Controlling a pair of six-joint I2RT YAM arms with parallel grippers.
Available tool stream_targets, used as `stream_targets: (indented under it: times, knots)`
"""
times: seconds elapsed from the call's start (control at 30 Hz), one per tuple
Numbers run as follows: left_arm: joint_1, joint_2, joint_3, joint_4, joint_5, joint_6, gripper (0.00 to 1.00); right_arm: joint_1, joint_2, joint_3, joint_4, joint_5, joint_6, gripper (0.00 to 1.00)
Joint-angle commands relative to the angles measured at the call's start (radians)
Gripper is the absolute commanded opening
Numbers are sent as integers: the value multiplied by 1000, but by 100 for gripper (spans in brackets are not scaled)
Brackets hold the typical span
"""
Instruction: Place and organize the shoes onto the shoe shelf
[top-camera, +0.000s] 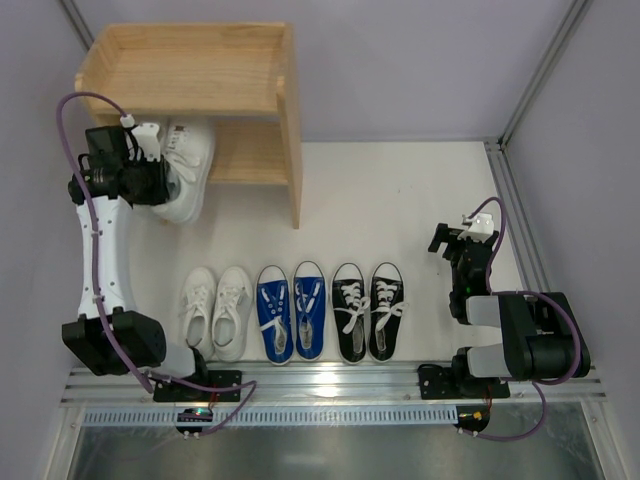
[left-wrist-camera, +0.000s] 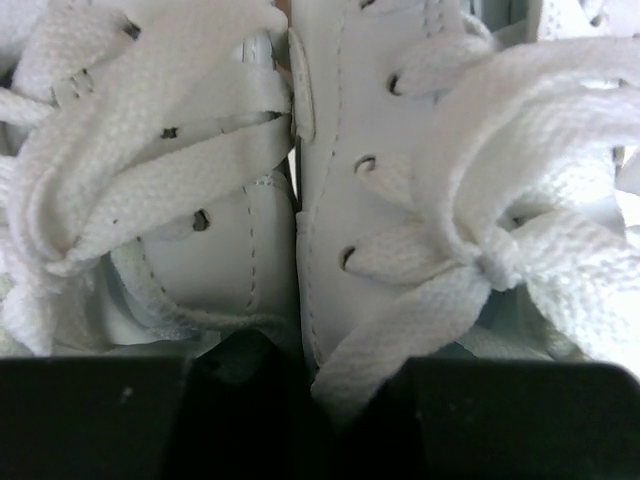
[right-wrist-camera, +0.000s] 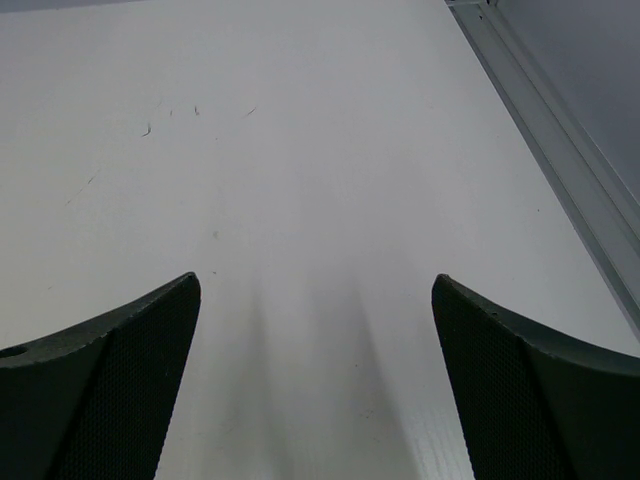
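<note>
The wooden shoe shelf (top-camera: 190, 70) stands at the back left. My left gripper (top-camera: 152, 172) is at its lower tier, shut on a pair of white sneakers (top-camera: 187, 172) that lie tilted, half under the top tier. In the left wrist view my gripper (left-wrist-camera: 300, 372) pinches the touching inner walls of the two shoes (left-wrist-camera: 340, 200), and laces hide much of it. Three pairs stand in a row near the front: white (top-camera: 215, 310), blue (top-camera: 291, 310), black (top-camera: 367, 310). My right gripper (top-camera: 455, 237) is open and empty over bare table, which also shows in the right wrist view (right-wrist-camera: 316, 290).
The shelf's right side panel (top-camera: 293, 150) reaches forward onto the white table (top-camera: 400, 200). A metal frame rail (top-camera: 520, 240) runs along the right edge, close to my right arm. The arm bases sit on the rail at the front (top-camera: 330, 385).
</note>
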Motion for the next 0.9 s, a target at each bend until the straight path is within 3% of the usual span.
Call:
stream_targets:
  times: [0.0,0.17,0.67,0.87]
  knots:
    - [11,-15,141,275,40,12,0,0,1,0,79,-4,-6,97]
    - [12,30,210,294,38,2,0,0,1,1,81,-4,-5,97]
    - [9,133,223,433,80,-94,0,0,1,1,81,-4,-4,97]
    - [3,196,277,413,64,-94,0,0,0,1,81,-4,-4,98]
